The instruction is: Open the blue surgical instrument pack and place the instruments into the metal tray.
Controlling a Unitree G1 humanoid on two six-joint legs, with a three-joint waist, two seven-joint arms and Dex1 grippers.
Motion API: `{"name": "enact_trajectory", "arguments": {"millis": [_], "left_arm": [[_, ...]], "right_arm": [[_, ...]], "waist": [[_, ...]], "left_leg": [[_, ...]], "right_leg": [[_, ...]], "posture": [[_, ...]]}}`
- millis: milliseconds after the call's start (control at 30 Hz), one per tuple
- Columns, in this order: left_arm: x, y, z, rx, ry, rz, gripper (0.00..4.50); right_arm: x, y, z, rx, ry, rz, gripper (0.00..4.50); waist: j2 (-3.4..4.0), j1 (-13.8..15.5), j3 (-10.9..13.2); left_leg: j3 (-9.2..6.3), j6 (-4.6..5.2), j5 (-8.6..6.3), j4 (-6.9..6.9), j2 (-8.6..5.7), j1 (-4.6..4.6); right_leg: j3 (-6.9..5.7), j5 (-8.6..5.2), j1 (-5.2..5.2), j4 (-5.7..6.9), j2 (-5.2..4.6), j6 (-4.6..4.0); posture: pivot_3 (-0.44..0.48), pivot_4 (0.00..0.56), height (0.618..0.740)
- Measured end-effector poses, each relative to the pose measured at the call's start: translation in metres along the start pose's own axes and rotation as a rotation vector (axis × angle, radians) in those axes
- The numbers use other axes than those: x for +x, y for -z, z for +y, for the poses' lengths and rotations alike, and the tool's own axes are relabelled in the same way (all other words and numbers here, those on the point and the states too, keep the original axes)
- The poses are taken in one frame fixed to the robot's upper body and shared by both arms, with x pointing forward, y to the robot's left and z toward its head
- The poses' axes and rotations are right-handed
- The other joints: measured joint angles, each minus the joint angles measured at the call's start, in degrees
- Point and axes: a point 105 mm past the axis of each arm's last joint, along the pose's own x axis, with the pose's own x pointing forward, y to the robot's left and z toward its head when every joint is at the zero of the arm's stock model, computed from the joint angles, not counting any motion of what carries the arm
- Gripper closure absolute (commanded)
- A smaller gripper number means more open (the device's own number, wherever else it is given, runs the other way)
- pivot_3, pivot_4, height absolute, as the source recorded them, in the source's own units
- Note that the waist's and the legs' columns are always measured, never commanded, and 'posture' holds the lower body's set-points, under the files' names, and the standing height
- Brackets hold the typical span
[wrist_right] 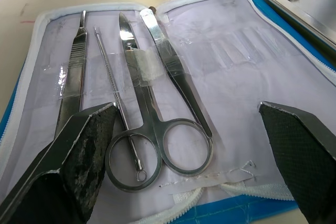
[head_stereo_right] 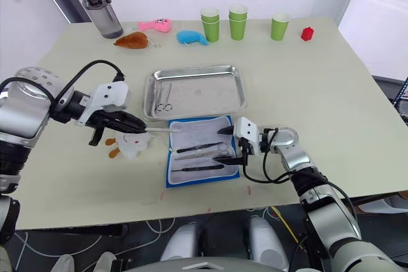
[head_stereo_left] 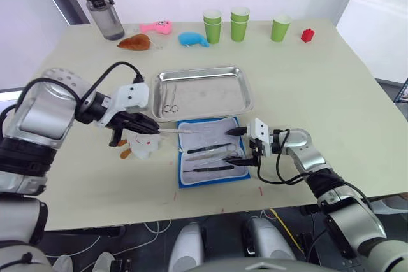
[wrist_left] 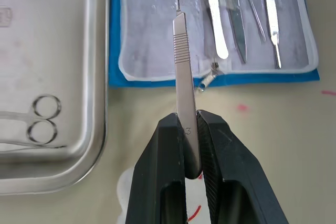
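The blue surgical instrument pack (head_stereo_left: 210, 152) lies open on the table in front of the metal tray (head_stereo_left: 210, 93), pale lining up. Several instruments (wrist_right: 152, 129) stay tucked in its pockets: ring-handled scissors, tweezers and a thin probe. One pair of scissors (head_stereo_left: 169, 104) lies in the tray's left end. My left gripper (head_stereo_left: 152, 130) is shut on a flat silver scalpel handle (wrist_left: 184, 77), held level above the table left of the pack, its tip over the pack's left edge. My right gripper (head_stereo_left: 228, 147) stands open over the pack's right side, its fingers (wrist_right: 79, 150) straddling the scissors' rings.
A white plush toy (head_stereo_left: 141, 146) sits just under my left gripper. Along the table's far edge stand a grey bottle (head_stereo_left: 102, 11), small toys (head_stereo_left: 156, 27), several green cups (head_stereo_left: 239, 23) and a red block (head_stereo_left: 308, 35).
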Motion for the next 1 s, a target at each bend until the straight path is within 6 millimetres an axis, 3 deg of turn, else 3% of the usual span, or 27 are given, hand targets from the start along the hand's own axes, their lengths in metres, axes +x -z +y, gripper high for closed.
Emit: {"name": "enact_trajectory", "arguments": {"millis": [233, 567, 767, 933, 1000], "left_arm": [[0.021, -0.022, 0.024, -0.08, -0.195, -0.153, 4.46], [0.034, -0.053, 0.07, -0.359, -0.579, -0.387, 4.46], [0.048, -0.042, 0.08, -0.586, -0.794, -0.351, 4.46], [0.057, -0.037, 0.08, -0.684, -0.863, -0.357, 4.46], [0.07, -0.031, 0.076, -0.776, -0.896, -0.359, 4.46]], "right_arm": [[0.001, -0.001, 0.0, -0.003, -0.005, 0.0, 0.0], [0.0, 0.0, 0.0, -0.003, -0.006, 0.002, 0.0], [0.0, 0.0, 0.0, -0.004, -0.005, 0.003, 0.0], [0.0, 0.0, 0.0, -0.004, -0.004, 0.003, 0.0], [-0.001, 0.001, 0.0, -0.004, -0.003, 0.005, 0.0]], "waist": [[-0.05, -0.2, 0.0], [-0.05, -0.2, 0.0], [-0.06, -0.2, 0.0], [-0.06, -0.2, 0.0], [-0.06, -0.1, 0.0]], "left_leg": [[-0.02, 0.0, 0.0, 0.03, 0.01, -0.01], [0.0, 0.0, 0.0, 0.08, 0.0, -0.02], [-0.08, -0.01, 0.0, 0.09, -0.02, -0.04], [-0.19, -0.02, 0.0, 0.08, -0.04, -0.01], [-0.28, -0.03, 0.0, 0.09, -0.06, 0.0]], "right_leg": [[0.02, 0.09, 0.0, 0.02, 0.03, 0.07], [0.04, 0.24, 0.02, 0.04, -0.02, -0.03], [0.03, 0.28, 0.04, 0.02, -0.06, -0.01], [0.05, 0.29, 0.07, 0.03, -0.11, -0.01], [0.05, 0.31, 0.11, 0.0, -0.15, 0.01]], "posture": [[0.0, 0.15, 0.734], [0.0, 0.15, 0.734], [0.0, 0.15, 0.734], [0.0, 0.15, 0.734], [0.0, 0.15, 0.734]]}}
